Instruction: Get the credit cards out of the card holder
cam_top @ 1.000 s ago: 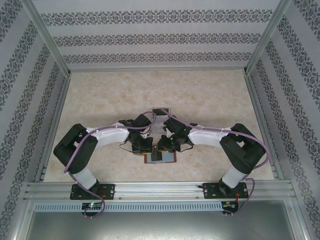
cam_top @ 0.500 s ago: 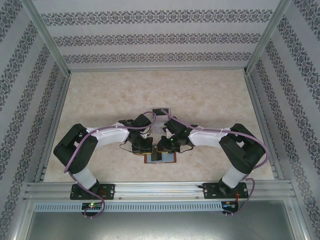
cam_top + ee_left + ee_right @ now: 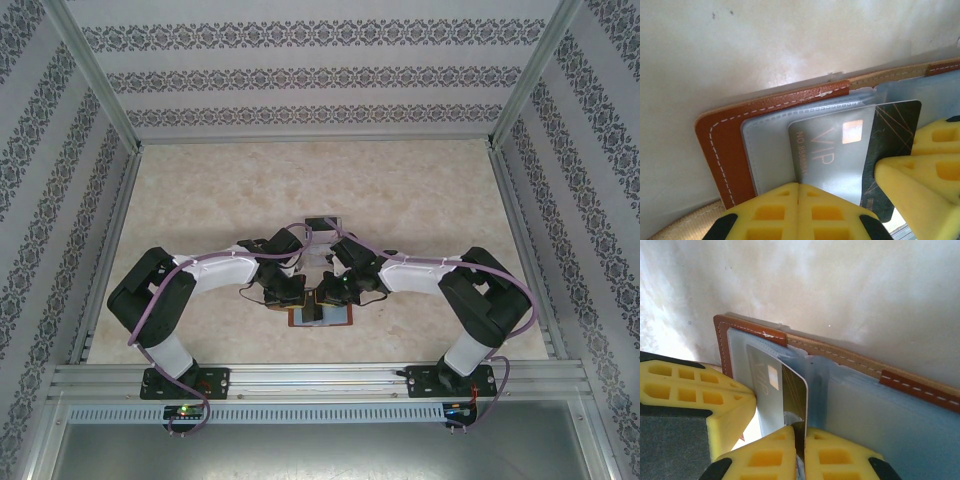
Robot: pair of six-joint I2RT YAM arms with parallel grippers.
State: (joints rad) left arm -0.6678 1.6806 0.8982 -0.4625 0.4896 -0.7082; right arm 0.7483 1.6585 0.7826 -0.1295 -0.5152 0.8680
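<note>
Right wrist: right gripper (image 3: 800, 436) pinches card (image 3: 792, 390), probably stiff and slick, at 6 o'clock edge; left gripper (image 3: 798, 194) closed, pinning holder (image 3: 722, 145).

Top camera: fixed above and behind the arms (image 3: 220, 270), facing down over the table (image 3: 400, 200). Wrist cameras: close range, facing down past their fingers (image 3: 765, 215). All views share the wallet (image 3: 725, 145).
</note>
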